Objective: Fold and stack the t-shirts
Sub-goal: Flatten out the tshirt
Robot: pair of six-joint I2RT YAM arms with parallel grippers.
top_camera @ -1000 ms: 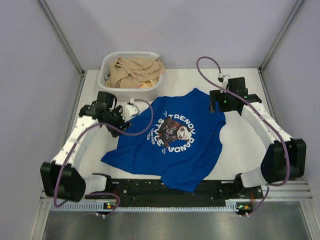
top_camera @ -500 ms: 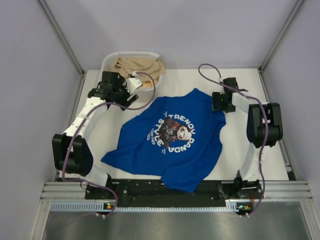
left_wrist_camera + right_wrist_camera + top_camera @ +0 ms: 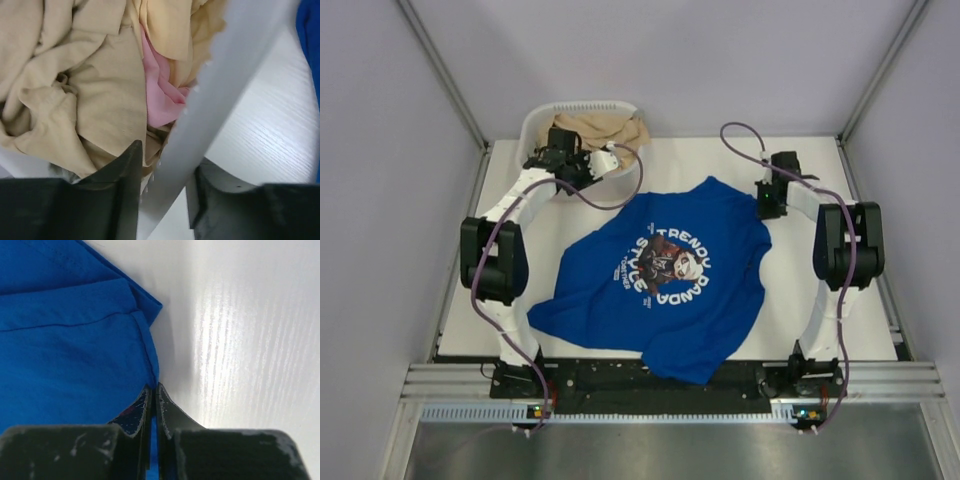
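Lying print-up in the middle of the white wood-grain bench, the royal-blue short-sleeved cloth t-shirt is spread out but rumpled. No fold has been made and no stack shows anywhere, so I judge the task barely begun: every fold and all the stacking are left.

At the far left corner, the white plastic laundry basket holds crumpled beige cloth and a bit of pink cloth. Whether these are t-shirts, and how deep the pile goes, cannot be told.

The right gripper sits at the shirt's far right edge, closed to a thin slit with a sliver of blue cloth pinched between its fingers. The left gripper is partly open across the basket's rim, one finger over the beige cloth and the other outside, with nothing in its grasp.

The shirt's underside is hidden, and its sleeves are hard to trace among the wrinkles. From overhead, both grippers can be seen.
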